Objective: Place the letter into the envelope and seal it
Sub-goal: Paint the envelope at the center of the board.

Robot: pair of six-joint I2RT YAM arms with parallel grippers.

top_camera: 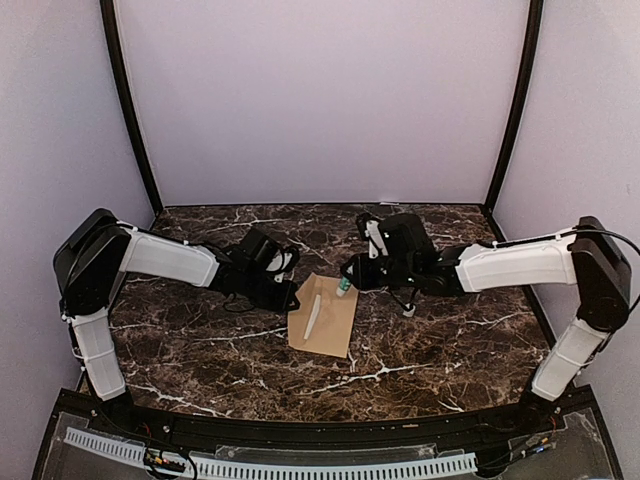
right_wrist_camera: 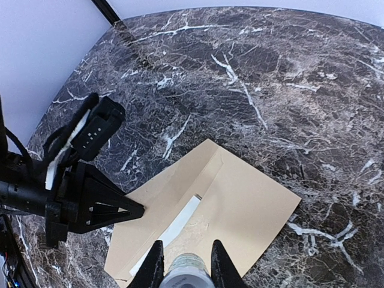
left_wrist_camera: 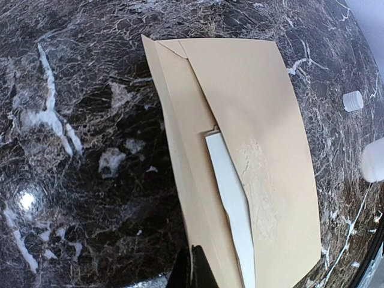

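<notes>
Two grippers work at the envelope [top_camera: 322,318], which lies flat mid-table. Left gripper [right_wrist_camera: 135,210], fingers clenched, grips its left edge; right gripper [right_wrist_camera: 186,252] grasps a glue stick [right_wrist_camera: 187,273] over the far edge. A white strip [left_wrist_camera: 231,198], likely the letter, shows at the flap beside a wet-looking smear [left_wrist_camera: 261,186]. Insertion appears done; pressing the flap shut is left.

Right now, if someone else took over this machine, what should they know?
Left gripper: shut on the edge of the envelope.
Right gripper: shut on a small white tube, likely glue, above the envelope.
The envelope lies flat; a white strip shows at its flap.
Done: unclear whether the letter is inside. Left: sealing, apparently.
</notes>
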